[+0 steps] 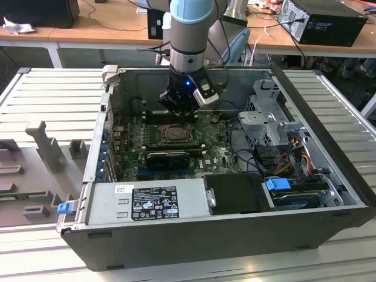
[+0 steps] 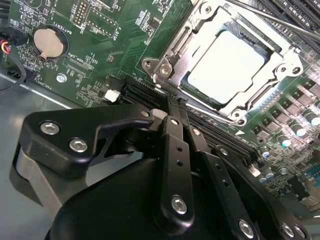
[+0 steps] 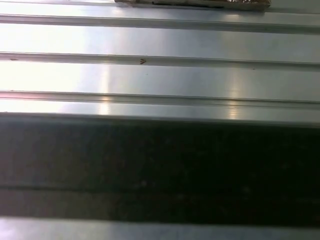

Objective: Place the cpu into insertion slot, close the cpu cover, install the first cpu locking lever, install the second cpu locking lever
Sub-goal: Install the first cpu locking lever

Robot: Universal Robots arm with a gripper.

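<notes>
While the cpu sits seated in the insertion slot under the lowered cpu cover, the gripper hovers beside the socket, jaws together, empty.

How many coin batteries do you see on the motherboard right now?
1. In the second wrist view, the round silver coin battery sits in its holder on the green motherboard, apart from the cpu. The pincer may hide others.
</notes>
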